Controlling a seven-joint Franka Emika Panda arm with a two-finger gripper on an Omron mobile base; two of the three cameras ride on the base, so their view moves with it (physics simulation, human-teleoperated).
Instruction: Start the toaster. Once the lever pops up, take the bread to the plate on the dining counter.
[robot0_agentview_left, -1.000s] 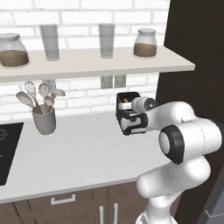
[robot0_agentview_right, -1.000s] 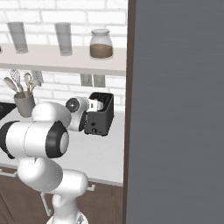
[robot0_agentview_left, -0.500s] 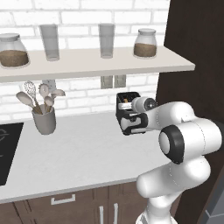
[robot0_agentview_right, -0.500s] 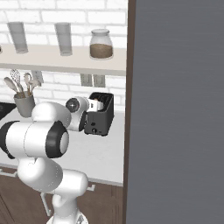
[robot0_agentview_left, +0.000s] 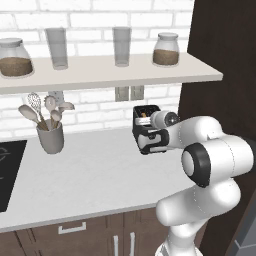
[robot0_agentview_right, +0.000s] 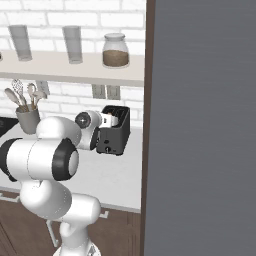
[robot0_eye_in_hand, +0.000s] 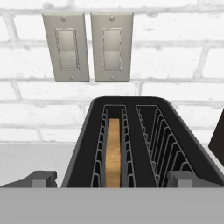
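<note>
The gripper (robot0_eye_in_hand: 112, 179) is being held wide apart just above the toaster (robot0_eye_in_hand: 135, 144), where the bread (robot0_eye_in_hand: 113, 153) is sitting in the left slot; the lever should be pressed fully down.

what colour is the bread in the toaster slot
Golden-brown; the bread stands on edge in the left slot of the dark toaster, clearest in the hand view.

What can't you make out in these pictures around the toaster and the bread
- Toaster lever and front face: left base view, hidden by the arm's wrist.
- Bread lower part: hand view, sunk in the left slot and cut off by the bottom edge.
- Gripper fingers: hand view, cut off at the bottom; tips wide apart, touching nothing visible.
- Bread: left base view, too small to judge.
</note>
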